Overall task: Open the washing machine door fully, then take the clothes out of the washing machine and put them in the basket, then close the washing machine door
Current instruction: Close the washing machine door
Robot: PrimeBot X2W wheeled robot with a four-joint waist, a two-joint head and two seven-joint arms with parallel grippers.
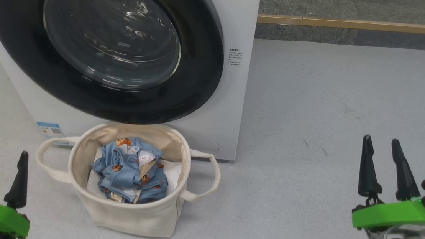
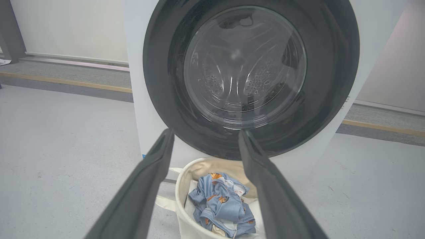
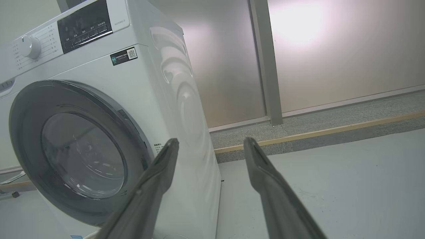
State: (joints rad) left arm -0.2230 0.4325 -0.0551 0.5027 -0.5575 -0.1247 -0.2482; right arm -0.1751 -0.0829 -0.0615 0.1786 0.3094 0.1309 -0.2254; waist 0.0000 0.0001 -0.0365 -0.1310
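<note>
Grey speckled floor (image 1: pixel 333 107), wooden strip (image 1: pixel 359 24) along the back. Head view: washing machine (image 1: pixel 232 109) at upper left, a white box with its front facing the camera. Washing machine door (image 1: pixel 201 76) is shut flat against the front, glass bowl recessed inward toward the drum. Blue label (image 1: pixel 51 129) sits at the lower left corner. Basket (image 1: pixel 131 216) stands upright on the floor just in front of the machine, below the door, mouth up, loop handles sticking out left and right. Clothes (image 1: pixel 127 170) lie inside the basket as a crumpled blue heap with bear prints and no clear long axis, on top of a white sheet (image 1: pixel 171 173). Left gripper (image 1: pixel 8 154) is at lower left and right gripper (image 1: pixel 382 139) at lower right. Both have fingers spread and empty, pointing up the view, apart from the basket. Left wrist view: fingers spread wide, aimed at the closed door. Basket and clothes sit low between them, nearer the right-hand finger, untouched. Right wrist view: machine at left on a slant, control panel (image 3: pixel 84 26) and knob (image 3: pixel 30 46) up top, door closed. Fingers are spread, holding nothing, pointing past the machine's side toward the wall (image 3: pixel 332 49).
</note>
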